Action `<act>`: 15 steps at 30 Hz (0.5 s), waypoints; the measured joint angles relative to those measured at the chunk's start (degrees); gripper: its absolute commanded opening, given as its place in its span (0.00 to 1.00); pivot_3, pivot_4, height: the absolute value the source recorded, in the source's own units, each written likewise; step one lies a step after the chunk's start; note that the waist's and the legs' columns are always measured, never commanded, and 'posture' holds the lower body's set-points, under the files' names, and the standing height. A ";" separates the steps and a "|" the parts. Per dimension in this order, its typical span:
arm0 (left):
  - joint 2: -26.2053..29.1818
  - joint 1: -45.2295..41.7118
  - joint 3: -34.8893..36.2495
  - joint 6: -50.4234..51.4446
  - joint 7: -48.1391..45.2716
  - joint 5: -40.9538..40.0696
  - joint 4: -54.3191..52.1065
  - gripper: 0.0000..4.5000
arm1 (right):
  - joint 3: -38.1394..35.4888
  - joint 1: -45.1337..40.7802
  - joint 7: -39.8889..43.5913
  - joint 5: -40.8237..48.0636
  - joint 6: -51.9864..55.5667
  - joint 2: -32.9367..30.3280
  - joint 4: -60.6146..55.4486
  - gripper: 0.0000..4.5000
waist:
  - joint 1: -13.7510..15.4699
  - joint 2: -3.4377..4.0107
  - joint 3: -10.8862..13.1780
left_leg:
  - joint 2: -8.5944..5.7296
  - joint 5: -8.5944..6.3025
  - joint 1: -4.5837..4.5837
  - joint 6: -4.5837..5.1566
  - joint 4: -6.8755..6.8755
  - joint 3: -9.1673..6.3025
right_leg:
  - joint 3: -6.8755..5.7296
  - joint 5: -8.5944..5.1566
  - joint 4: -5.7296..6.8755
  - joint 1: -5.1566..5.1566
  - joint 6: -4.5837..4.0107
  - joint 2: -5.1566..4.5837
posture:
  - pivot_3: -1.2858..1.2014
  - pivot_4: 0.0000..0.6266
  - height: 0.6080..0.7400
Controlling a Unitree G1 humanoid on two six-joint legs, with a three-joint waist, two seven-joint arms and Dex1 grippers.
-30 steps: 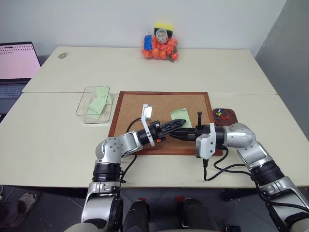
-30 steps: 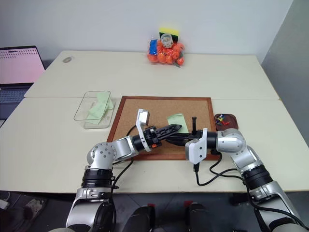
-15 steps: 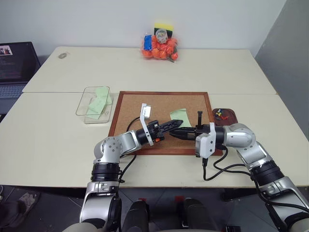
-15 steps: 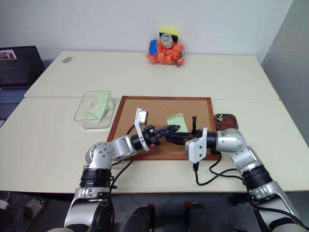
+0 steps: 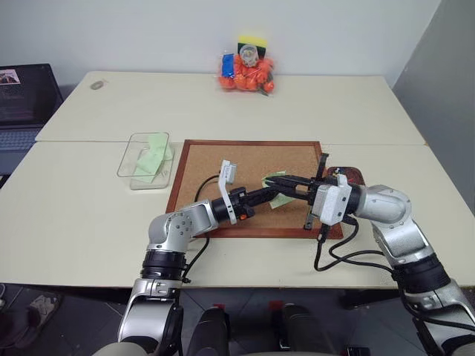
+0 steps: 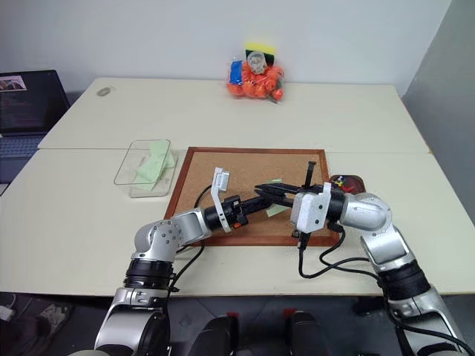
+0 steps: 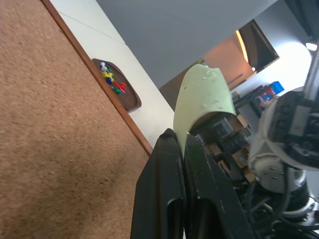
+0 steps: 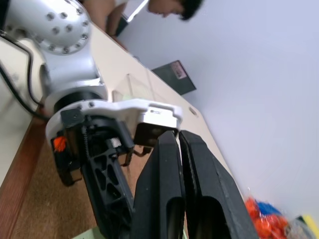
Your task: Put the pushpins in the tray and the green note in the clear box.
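The left gripper (image 7: 180, 142) is closed on the green note (image 7: 203, 102); the paper stands up out of its fingertips and curls over, held above the corkboard (image 5: 223, 167), near the middle of the board; in the head views the note (image 5: 278, 194) shows at the tip of this gripper. The right gripper (image 5: 276, 176) has its fingers pressed together with nothing between them; it is above the corkboard too, just beside the note and a little higher, and the two grippers point toward each other. The tray (image 7: 124, 94) lies off the right edge of the corkboard, touching its frame or nearly; the pushpins (image 7: 111, 83) lie inside it, red, yellow and blue. The clear box (image 5: 133, 172) stands off the left edge of the corkboard, with green paper (image 5: 152, 156) already in it.
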 measured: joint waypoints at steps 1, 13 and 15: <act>0.00 0.00 -0.14 -0.50 -0.05 0.46 0.01 0.00 | -1.01 0.55 -1.52 0.36 3.27 0.54 -1.13 0.00 | 0.02 0.00 0.00 | 0.00 0.00 0.00 0.00 0.01 0.00 | 0.00 0.00 0.00 0.00 0.00 0.00 | 0.52 0.24 1.00; 3.09 0.02 -17.13 -32.60 -6.49 23.72 -4.95 0.00 | -14.78 3.10 -23.80 2.15 42.00 6.81 2.83 0.00 | 0.76 0.03 -0.02 | -0.04 -0.01 -0.02 0.02 -0.02 0.11 | 0.10 0.02 -0.01 -0.06 -0.04 -0.03 | 0.52 0.24 1.00; 3.18 -0.44 -19.90 -37.64 -6.49 28.16 -3.95 0.00 | -17.15 1.56 -26.86 2.46 45.87 7.76 6.30 0.00 | 0.79 0.03 -0.02 | -0.05 -0.01 -0.03 0.03 -0.02 0.13 | 0.10 0.01 -0.01 -0.06 -0.01 -0.03 | 0.52 0.24 1.00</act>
